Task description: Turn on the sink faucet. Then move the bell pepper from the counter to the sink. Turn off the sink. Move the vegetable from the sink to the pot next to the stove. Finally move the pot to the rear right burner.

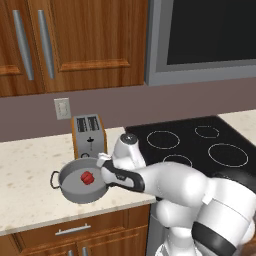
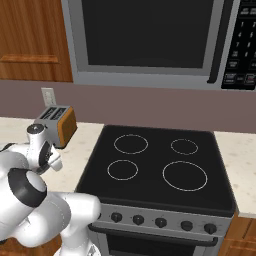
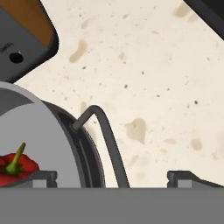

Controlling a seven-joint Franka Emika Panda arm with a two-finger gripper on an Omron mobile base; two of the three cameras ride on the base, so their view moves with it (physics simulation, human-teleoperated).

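- wooden cabinets [image 1: 75, 45] hang above a beige speckled counter [image 1: 25, 170], with a mauve backsplash carrying a wall outlet [image 1: 61, 108] and a microwave [image 2: 145, 40] over the stove [image 2: 160, 165].
- on the counter, an orange-sided toaster [image 1: 88, 135] stands toward the back edge, just left of the cooktop; a grey pot [image 1: 80, 187] with loop handles sits near the front edge, close to the stove's left side.
- the bell pepper [image 1: 87, 177] lies inside the pot, red with a green stem, roughly at the middle of the pot's floor; the hand view shows it too.
- judging by that, the faucet, rinse and transfer steps look finished: the vegetable is already in the pot next to the stove.
- what is left is the last step, carrying the pot to the rear right burner [image 2: 184, 146], the small ring at the far right corner of the black glass; all four rings are bare.
- the gripper [image 3: 112, 177] hangs low over the pot's right side, fingers spread wide and holding nothing; in the hand view the pot's wire loop handle [image 3: 105, 140] rises between the two tips.
- it probably is lining up to take that handle or the rim, though the hand view is too close to tell whether any fingertip touches metal.
- the next move calls for a firm hold on a thin handle; a loaded pot could tilt or swing as it lifts over the stove's edge.
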